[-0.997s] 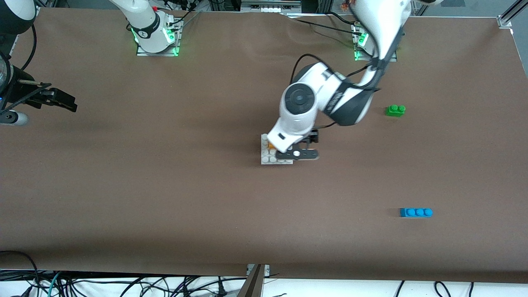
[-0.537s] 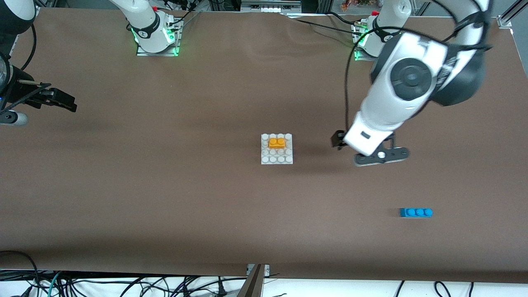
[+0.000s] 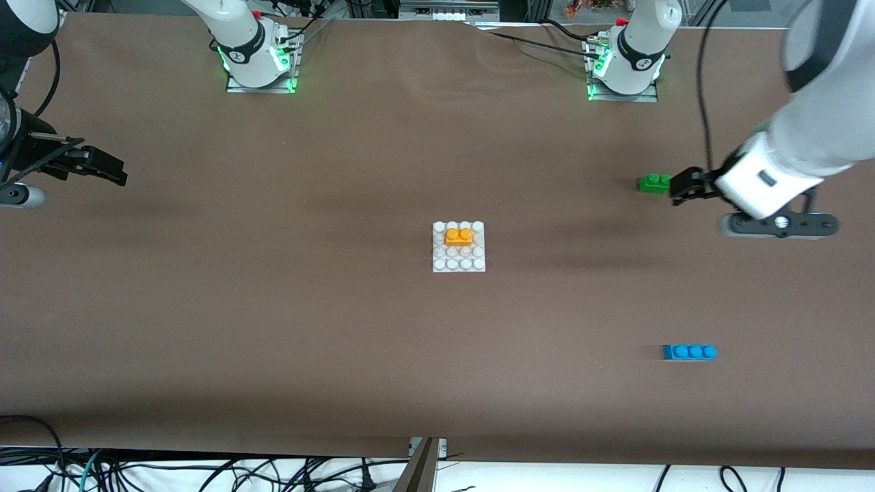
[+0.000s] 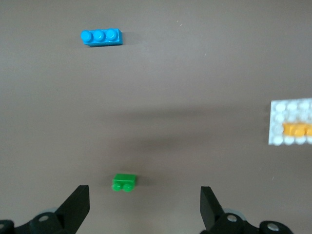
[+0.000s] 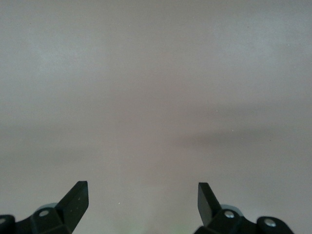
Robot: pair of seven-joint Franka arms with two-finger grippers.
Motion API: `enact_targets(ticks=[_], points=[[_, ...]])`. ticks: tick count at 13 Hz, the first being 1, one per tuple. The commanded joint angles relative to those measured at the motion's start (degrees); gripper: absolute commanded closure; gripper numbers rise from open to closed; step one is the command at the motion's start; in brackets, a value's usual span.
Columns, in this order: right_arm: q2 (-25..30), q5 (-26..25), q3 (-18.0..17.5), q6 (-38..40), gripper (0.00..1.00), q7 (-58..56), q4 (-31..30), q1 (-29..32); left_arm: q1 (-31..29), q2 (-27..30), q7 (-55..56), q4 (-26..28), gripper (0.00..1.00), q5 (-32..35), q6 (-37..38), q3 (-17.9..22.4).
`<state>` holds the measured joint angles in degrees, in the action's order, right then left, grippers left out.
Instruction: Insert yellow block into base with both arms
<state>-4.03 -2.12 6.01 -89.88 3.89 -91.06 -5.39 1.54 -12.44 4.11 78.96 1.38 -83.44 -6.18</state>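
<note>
The yellow block [image 3: 459, 236] sits on the white studded base [image 3: 459, 262] in the middle of the table, in the stud rows farther from the front camera. Nothing touches it. My left gripper [image 3: 679, 187] hangs open and empty in the air over the table beside the green brick [image 3: 654, 182], well away from the base. In the left wrist view the open left gripper [image 4: 144, 202] frames the green brick [image 4: 125, 182], with the base [image 4: 287, 108] and yellow block [image 4: 297, 129] at the view's edge. My right gripper [image 3: 109, 169] waits open at the right arm's end; the right gripper [image 5: 141, 197] sees only bare table.
A blue three-stud brick [image 3: 689, 352] lies nearer to the front camera, toward the left arm's end; it also shows as the blue brick [image 4: 101, 37] in the left wrist view. Cables run along the table's front edge.
My left arm has pulled away from the base and swung toward its own end of the table, leaving the yellow block uncovered on the base. The right arm has not moved.
</note>
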Motion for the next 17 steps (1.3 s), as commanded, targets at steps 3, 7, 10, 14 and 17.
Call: enact_targets(ticks=[3,7,10,14,17], points=[[-0.27,0.18,-0.39,0.40,0.01,0.42,0.97,0.55,-2.87,11.89,-8.76,17.76,0.00,-2.26,-10.22,3.00],[-0.27,0.18,-0.39,0.49,0.01,0.42,0.97,0.55,0.12,12.44,-8.15,18.33,0.00,2.22,-11.22,5.04],[-0.27,0.18,-0.39,0.49,0.01,0.42,0.97,0.55,0.13,12.44,-8.24,17.28,0.00,1.78,-10.96,5.03],[-0.27,0.18,-0.39,0.58,0.01,0.42,0.97,0.55,0.13,12.35,-8.41,17.10,0.00,1.52,-10.78,5.03],[-0.27,0.18,-0.39,0.67,0.01,0.42,0.97,0.55,0.74,12.44,-8.24,17.10,0.00,1.52,-10.78,5.03]])
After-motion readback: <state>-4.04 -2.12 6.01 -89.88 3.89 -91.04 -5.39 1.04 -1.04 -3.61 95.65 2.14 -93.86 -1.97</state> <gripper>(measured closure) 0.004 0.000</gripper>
